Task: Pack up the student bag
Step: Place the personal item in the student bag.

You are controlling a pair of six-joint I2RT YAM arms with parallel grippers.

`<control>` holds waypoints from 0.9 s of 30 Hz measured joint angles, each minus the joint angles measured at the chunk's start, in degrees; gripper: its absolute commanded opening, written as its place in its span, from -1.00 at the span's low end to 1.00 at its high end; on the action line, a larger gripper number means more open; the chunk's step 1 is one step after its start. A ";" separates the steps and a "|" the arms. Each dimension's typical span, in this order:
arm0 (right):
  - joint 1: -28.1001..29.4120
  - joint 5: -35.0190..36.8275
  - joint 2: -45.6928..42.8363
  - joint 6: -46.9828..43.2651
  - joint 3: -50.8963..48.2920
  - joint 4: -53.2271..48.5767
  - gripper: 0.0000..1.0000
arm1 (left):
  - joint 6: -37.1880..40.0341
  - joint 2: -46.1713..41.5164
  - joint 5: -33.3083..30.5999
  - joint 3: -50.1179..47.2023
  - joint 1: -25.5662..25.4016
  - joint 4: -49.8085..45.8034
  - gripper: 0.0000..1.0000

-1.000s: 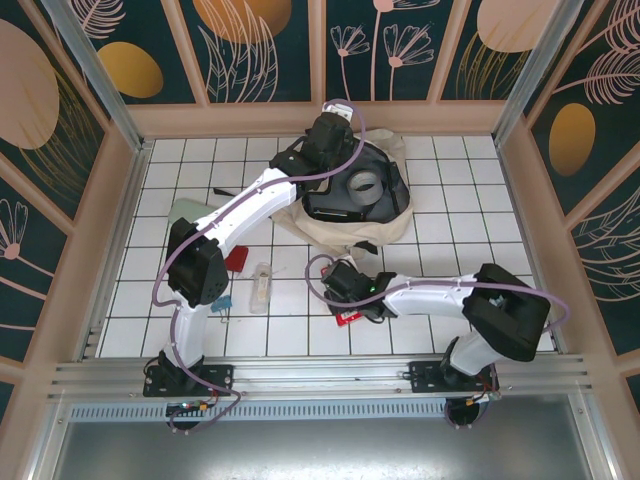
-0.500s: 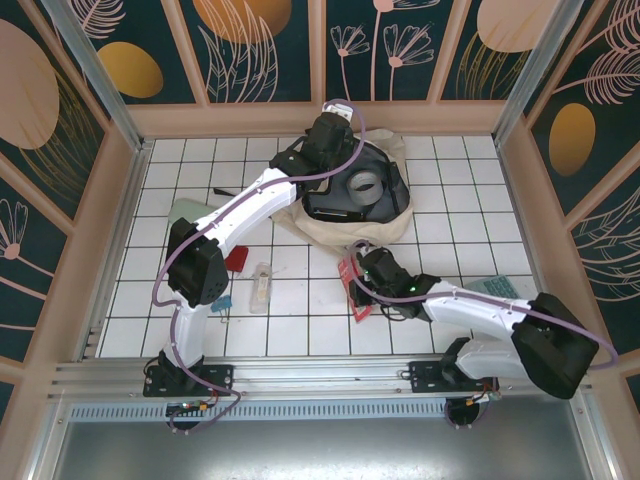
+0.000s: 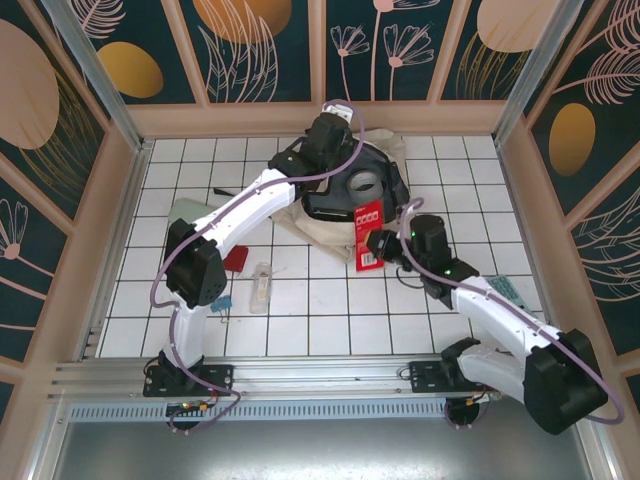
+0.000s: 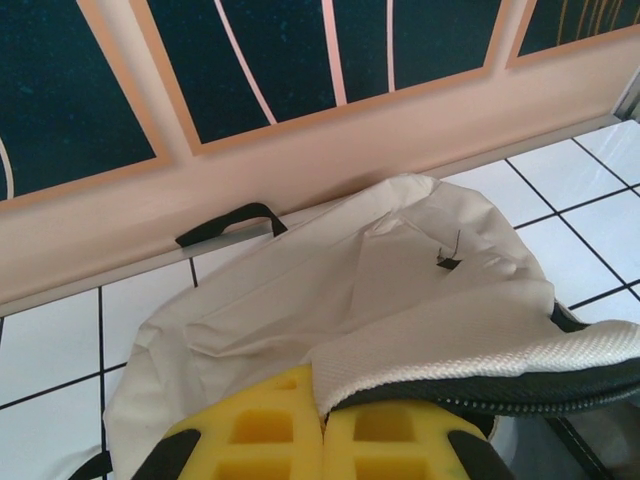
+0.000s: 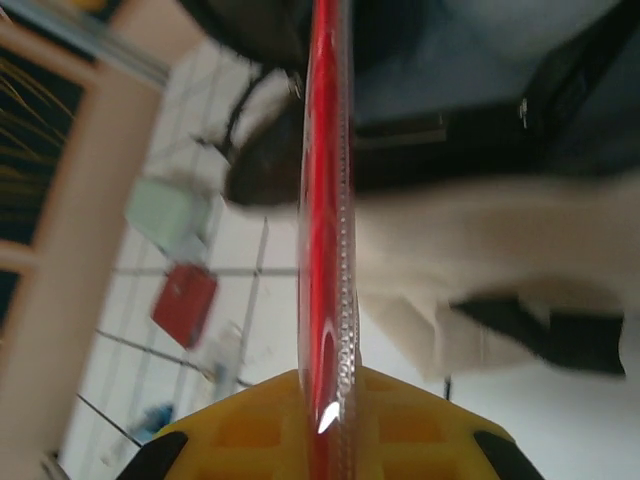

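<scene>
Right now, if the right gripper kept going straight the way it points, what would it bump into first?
Most likely the student bag. The right gripper points at its cream side, and the red packet it pinches sticks out ahead, so the packet would touch first. Depth is hard to judge.

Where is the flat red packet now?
Top view: the flat red packet is in the right gripper, at the near edge of the cream fabric backpack.
</scene>
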 measured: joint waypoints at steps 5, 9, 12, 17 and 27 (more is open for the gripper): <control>-5.33 -5.57 8.63 6.71 6.36 8.46 -1.00 | 0.04 -1.68 1.62 -1.25 0.04 0.17 -1.00; -6.51 -7.74 16.20 11.34 12.81 12.20 -1.00 | 0.31 -3.28 3.15 -2.47 0.04 1.09 -1.00; -6.49 -8.48 21.86 14.49 16.63 14.71 -1.00 | 0.87 -3.82 4.33 -2.51 0.09 1.31 -1.00; -6.36 -7.96 29.09 18.99 18.97 17.73 -0.93 | 1.38 -3.91 5.84 -1.14 0.26 0.63 -1.00; -3.58 -2.56 42.16 23.30 26.93 20.48 -0.90 | 1.53 -3.89 7.58 1.81 0.33 -0.74 -1.00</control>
